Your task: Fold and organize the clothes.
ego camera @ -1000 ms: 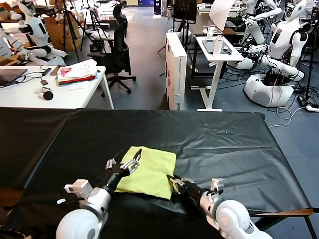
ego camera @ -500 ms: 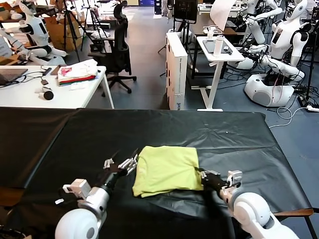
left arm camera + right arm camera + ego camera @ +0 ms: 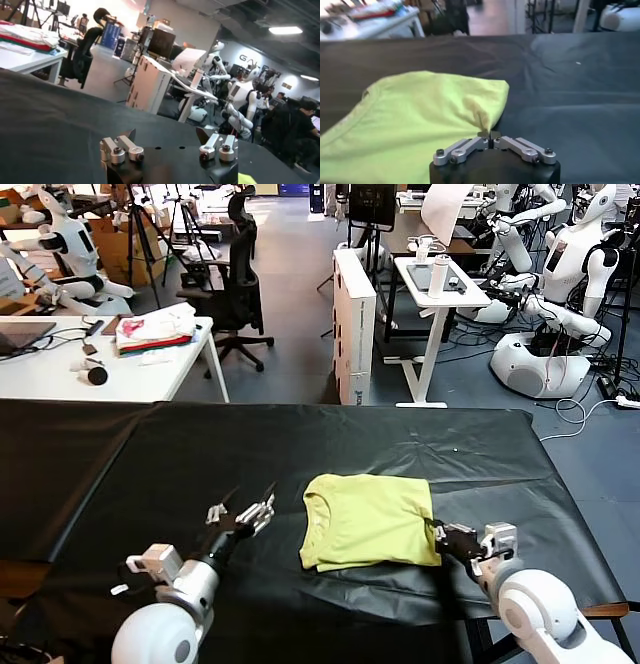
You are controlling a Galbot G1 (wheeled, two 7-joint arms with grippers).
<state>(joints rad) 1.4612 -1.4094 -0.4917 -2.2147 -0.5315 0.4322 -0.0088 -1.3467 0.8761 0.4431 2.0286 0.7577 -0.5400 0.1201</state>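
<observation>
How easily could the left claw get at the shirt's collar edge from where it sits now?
Probably easily: the open left claw sits beside the T-shirt, only bare black table cover between. The right claw pinches the opposite edge.

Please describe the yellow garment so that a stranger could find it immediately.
Look at the long table covered with black cloth in front of the robot. Near its front edge lies a folded lime-yellow T-shirt, its right edge pinched by the right gripper. It is the only bright thing on that dark surface.

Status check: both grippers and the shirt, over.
Right gripper shut on folded T-shirt, pinching its edge. Left gripper open, off the shirt. Black table cover around it, nothing in the way.
</observation>
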